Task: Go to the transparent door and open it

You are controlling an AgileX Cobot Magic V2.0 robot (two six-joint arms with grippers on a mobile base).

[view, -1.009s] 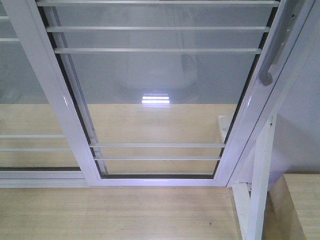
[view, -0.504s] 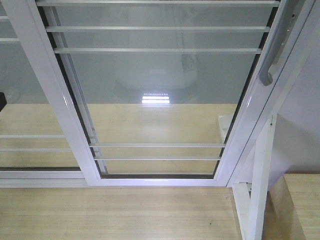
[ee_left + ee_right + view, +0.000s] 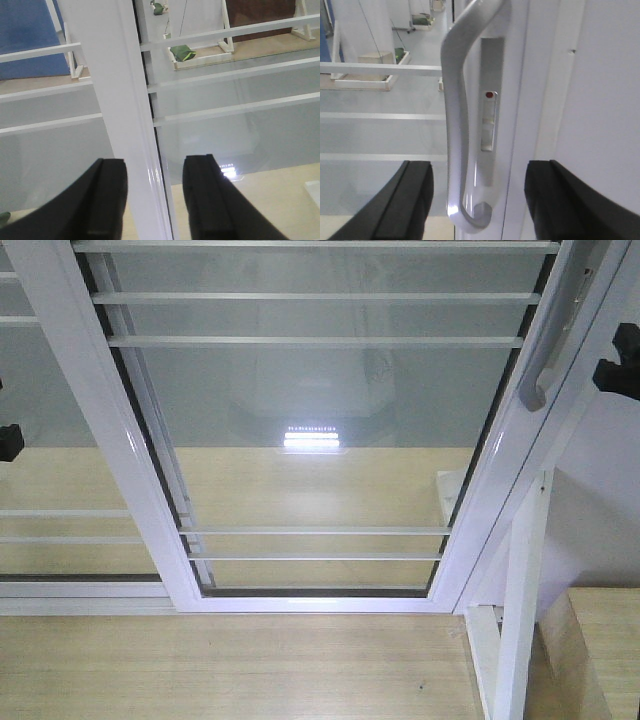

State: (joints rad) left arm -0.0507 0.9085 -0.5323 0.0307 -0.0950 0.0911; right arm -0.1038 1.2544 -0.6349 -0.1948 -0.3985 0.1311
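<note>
The transparent door [image 3: 320,420] fills the middle of the front view: clear glass in a white frame with thin white bars. Its curved grey handle [image 3: 547,360] is on the right stile. In the right wrist view the handle [image 3: 457,125] stands upright between and beyond the fingers of my open, empty right gripper [image 3: 477,200]. That gripper shows as a dark shape at the right edge of the front view [image 3: 620,365], beside the handle. My left gripper [image 3: 155,200] is open and empty, facing the door's left white stile [image 3: 120,110]. It shows at the front view's left edge [image 3: 8,440].
A similar glass panel without a handle [image 3: 50,480] stands left of the door. Light wooden floor [image 3: 250,670] lies in front. A white post [image 3: 520,620], a white wall [image 3: 610,520] and a wooden ledge [image 3: 600,650] are at the right.
My right gripper has come into the front view at the right edge beside the handle. My left gripper shows a little more at the left edge. The door has not moved.
</note>
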